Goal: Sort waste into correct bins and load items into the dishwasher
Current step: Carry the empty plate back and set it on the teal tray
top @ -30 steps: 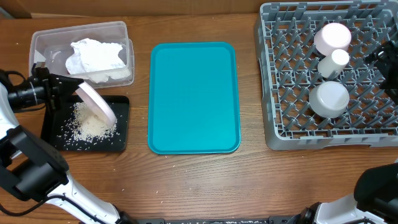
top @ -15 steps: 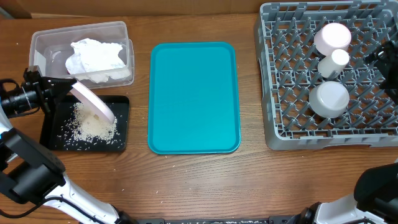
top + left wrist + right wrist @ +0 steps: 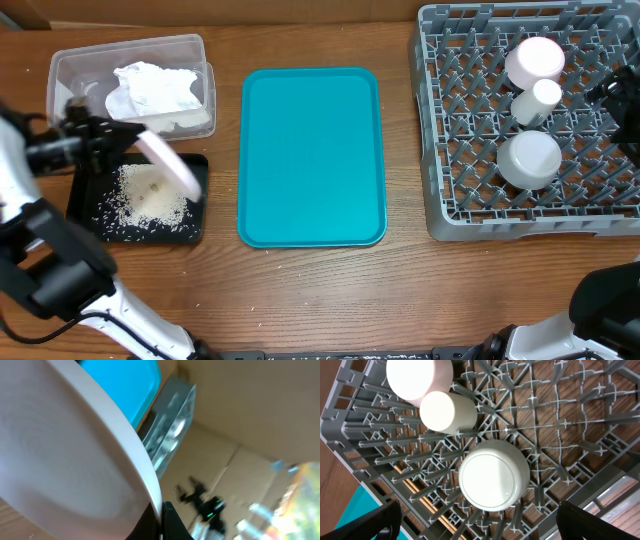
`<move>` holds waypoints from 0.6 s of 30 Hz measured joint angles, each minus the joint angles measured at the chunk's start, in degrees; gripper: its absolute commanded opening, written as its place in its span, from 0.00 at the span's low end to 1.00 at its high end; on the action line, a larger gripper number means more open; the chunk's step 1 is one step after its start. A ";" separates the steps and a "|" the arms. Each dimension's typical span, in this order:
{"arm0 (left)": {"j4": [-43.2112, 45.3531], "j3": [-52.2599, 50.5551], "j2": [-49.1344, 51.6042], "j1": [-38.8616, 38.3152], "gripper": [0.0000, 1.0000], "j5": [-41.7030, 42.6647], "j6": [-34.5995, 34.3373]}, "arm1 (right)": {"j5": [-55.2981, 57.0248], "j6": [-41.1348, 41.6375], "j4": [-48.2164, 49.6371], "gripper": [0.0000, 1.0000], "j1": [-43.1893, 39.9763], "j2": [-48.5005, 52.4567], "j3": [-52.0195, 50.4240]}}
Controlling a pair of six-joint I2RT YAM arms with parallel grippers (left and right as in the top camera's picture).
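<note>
A rectangular teal plastic tray [image 3: 312, 157] lies centre. Left of it, a clear plastic tub [image 3: 125, 45] holding a crumpled white paper napkin [image 3: 155, 90] sits behind a shallow black tray [image 3: 195, 235] bearing pale rice scraps [image 3: 150, 203]. Right stands a square grey plastic dish rack [image 3: 470, 200].

Overhead looked straight down on the whole tabletop [image 3: 320, 290], sharing the plate [image 3: 60, 460] with the very close left wrist view and the dish rack [image 3: 530, 226] with the downward-facing right wrist view.

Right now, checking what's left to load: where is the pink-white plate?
Overhead view, left side: the plate is tilted in the left gripper above the black tray, beside the clear tub.
</note>
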 measured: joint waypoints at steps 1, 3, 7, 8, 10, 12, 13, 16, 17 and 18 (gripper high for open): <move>0.00 0.00 -0.61 -1.90 0.04 -0.83 -0.17 | -0.02 -0.02 -0.04 1.00 0.00 0.00 0.00; -0.02 0.00 -2.40 -6.99 0.04 -2.14 -0.59 | -0.02 0.00 -0.04 1.00 0.00 0.00 0.00; 0.55 0.00 -5.86 -18.69 0.04 -3.48 -1.79 | 0.00 -0.02 -0.09 1.00 0.00 0.00 0.00; 1.66 0.00 -6.43 -21.57 0.04 -4.02 -2.16 | 0.00 -0.02 -0.04 1.00 0.00 0.00 0.00; 6.43 0.00 -6.99 -27.61 0.04 -6.80 -4.57 | -0.02 0.00 -0.04 1.00 0.00 0.00 0.00; 12.15 0.02 -6.99 -33.29 0.04 -12.63 -9.29 | 0.00 -0.02 0.00 1.00 0.00 0.00 0.00; 14.58 0.00 -6.86 -35.82 0.04 -16.17 -11.61 | -0.02 -0.02 -0.04 1.00 0.00 0.00 0.00; 21.16 0.00 -6.58 -43.34 0.04 -28.48 -18.47 | 0.00 -0.02 -0.02 1.00 0.00 0.00 0.00; 23.50 0.00 -6.23 -46.90 0.04 -34.51 -21.00 | -0.02 0.00 -0.02 1.00 0.00 0.00 0.00; 24.96 0.00 -5.79 -49.46 0.04 -38.56 -22.73 | 0.02 -0.02 -0.02 1.00 0.00 0.00 0.00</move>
